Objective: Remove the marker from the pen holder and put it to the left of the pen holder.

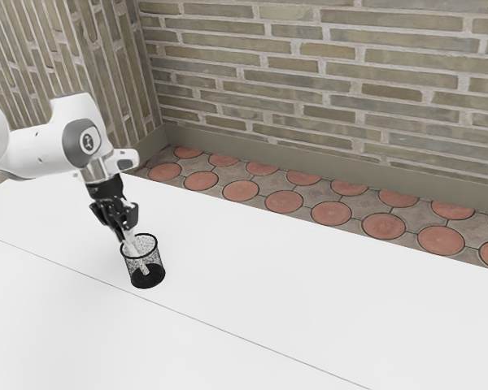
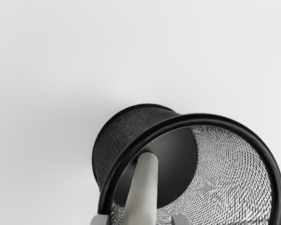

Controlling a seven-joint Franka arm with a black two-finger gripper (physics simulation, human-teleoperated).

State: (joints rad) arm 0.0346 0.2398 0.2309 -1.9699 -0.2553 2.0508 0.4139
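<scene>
My pincer [image 1: 124,236] is spread loose around the marker [image 2: 143,192] in the pen holder [image 2: 182,122], away from the surface's [image 1: 325,284] wall-side edge.

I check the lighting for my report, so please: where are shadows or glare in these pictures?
Exterior view: the table is bright, without hard shadows. Wrist view: soft grey shading on it beside the pen holder, no strong glare.
</scene>
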